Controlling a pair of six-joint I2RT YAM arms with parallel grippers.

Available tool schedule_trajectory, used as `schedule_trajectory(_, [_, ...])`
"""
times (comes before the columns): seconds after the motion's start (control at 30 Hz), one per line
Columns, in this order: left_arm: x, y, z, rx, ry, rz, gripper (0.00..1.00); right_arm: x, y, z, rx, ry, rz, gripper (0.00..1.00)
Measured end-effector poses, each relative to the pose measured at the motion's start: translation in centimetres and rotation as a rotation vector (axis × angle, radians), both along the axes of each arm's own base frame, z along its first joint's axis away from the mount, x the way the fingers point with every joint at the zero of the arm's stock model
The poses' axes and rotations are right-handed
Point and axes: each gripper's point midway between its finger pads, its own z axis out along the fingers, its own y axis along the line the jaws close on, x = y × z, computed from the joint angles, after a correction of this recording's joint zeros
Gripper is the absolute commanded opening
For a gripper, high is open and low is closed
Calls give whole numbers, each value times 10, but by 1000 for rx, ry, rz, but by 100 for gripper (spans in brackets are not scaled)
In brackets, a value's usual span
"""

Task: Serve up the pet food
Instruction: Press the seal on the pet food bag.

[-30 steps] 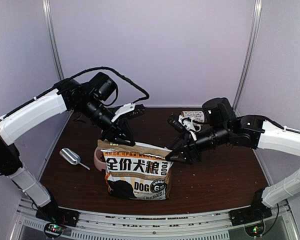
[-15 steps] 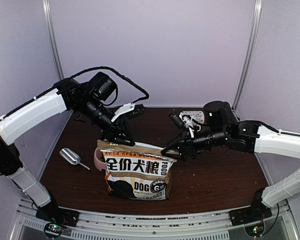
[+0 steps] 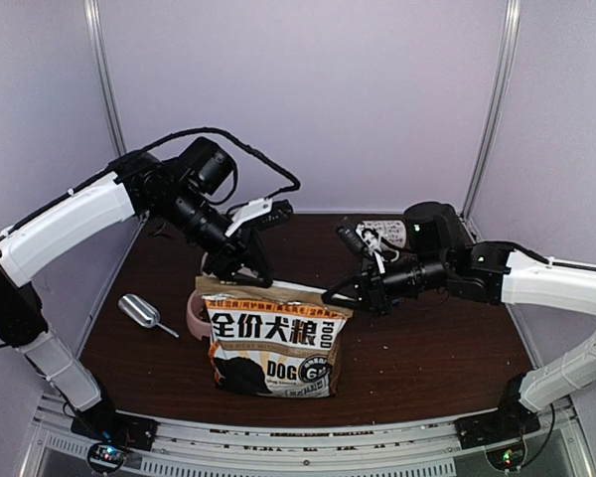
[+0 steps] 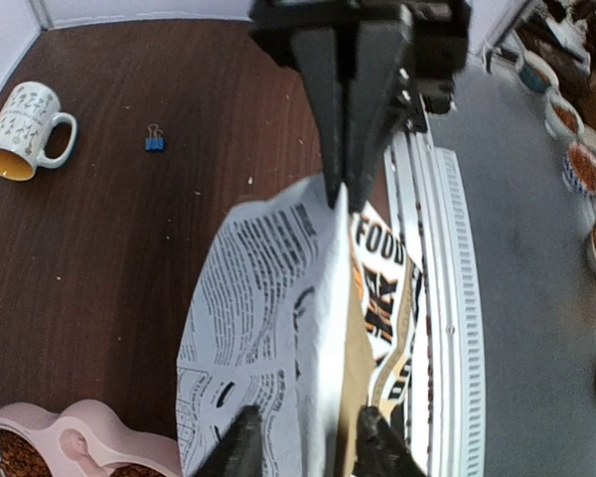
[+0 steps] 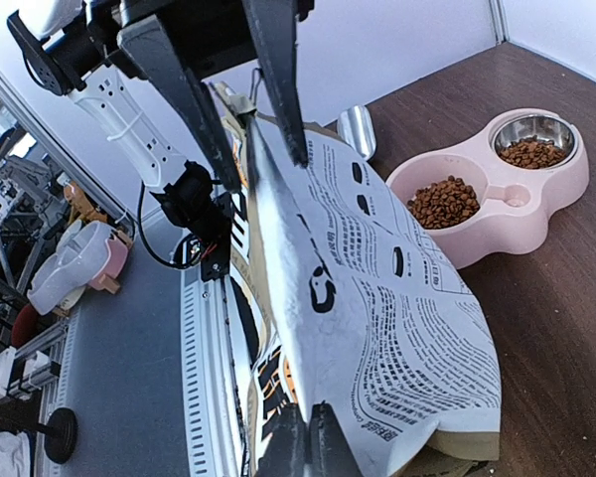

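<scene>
- One dog-food bag (image 3: 273, 338), kraft-brown with black-and-white lettering.
- One pink double bowl (image 5: 517, 227), with two wells.
- Two heaps of pet food (image 5: 442, 202), one in each well of the bowl.
- One silver scoop (image 3: 139, 311).
- One mug (image 4: 20, 131), cream with a small pattern.
- One blue binder clip (image 4: 155, 143).
- Two claws, each with two fingers: the left claw (image 4: 308, 449) and the right claw (image 5: 306, 437).
- One bench (image 3: 437, 348), dark brown.
- Several small dishes (image 4: 581, 164) beyond the bench's near edge in the left wrist view, cut off by the frame, so their exact number cannot be told.
</scene>
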Motion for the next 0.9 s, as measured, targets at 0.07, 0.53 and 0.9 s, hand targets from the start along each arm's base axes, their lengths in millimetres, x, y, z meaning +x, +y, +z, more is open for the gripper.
schedule_trajectory(0.07, [7, -5, 6, -28, -31, 22, 61, 0, 0, 0, 0, -2, 2, 0])
schedule_trajectory(0.53, [80, 101, 130, -486, -278, 606, 77, 52, -48, 23, -49, -80, -288, 76])
schedule_trajectory(0.9, [122, 219, 46, -383, -222, 1083, 77, 165, -175, -55, -244, 124, -861, 62])
